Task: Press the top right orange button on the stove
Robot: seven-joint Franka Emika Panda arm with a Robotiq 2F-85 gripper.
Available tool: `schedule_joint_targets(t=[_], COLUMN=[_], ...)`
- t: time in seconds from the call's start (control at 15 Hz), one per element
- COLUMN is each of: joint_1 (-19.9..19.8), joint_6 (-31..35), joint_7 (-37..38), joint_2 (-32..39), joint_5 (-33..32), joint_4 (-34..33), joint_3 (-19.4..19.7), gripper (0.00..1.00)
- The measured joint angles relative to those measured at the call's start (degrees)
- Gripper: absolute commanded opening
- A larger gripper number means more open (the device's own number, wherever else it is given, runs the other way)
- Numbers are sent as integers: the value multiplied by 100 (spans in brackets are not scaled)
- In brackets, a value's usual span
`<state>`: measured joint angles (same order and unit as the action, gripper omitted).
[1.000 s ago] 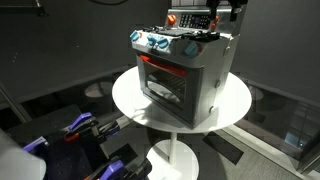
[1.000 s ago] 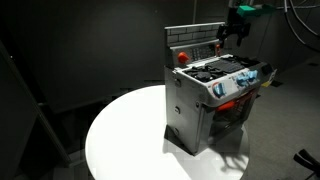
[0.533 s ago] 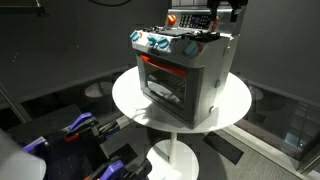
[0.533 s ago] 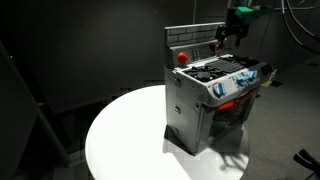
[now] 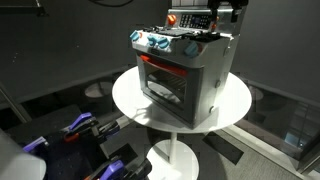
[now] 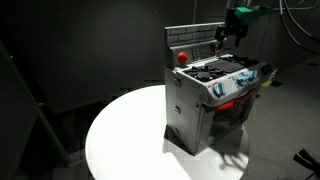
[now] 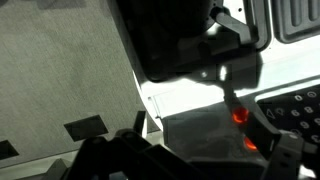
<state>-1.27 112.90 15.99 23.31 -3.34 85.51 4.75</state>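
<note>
The small grey stove point(image 5: 190, 75) stands on a round white table point(image 5: 128, 98); it also shows in an exterior view point(image 6: 200, 105), with its orange oven handle and blue-and-white knobs point(image 5: 156, 42). My gripper point(image 5: 222, 12) hangs over the far end of the dark back control panel point(image 5: 192, 19), just above its top edge, as an exterior view shows point(image 6: 231, 38). In the wrist view the gripper point(image 7: 195, 152) is dim, fingers apart, with two glowing orange buttons point(image 7: 239, 115) between them on the panel. A red button point(image 6: 181, 56) sits at the panel's other end.
The table point(image 6: 120, 135) has bare white surface in front of and beside the stove. Dark curtains surround the scene. Blue and red equipment point(image 5: 80, 127) lies on the floor below the table. Cables point(image 6: 295, 25) run off behind the arm.
</note>
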Motion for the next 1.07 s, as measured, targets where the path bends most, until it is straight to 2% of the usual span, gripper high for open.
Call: schedule_joint_targets(t=[0.27,0.47,0.8,1.07], joint_1=[-26,-38,-46,-52], joint_6=[-343,-667,-882,-653], joint_7=[0,-2,-4,-4], joint_2=[-73,-323,-1124,-1948], joint_5=[0,0,-22,-153], joint_4=[63,346,1254,2248], joint_3=[19,58,116,135], gripper=[100,100,100,100])
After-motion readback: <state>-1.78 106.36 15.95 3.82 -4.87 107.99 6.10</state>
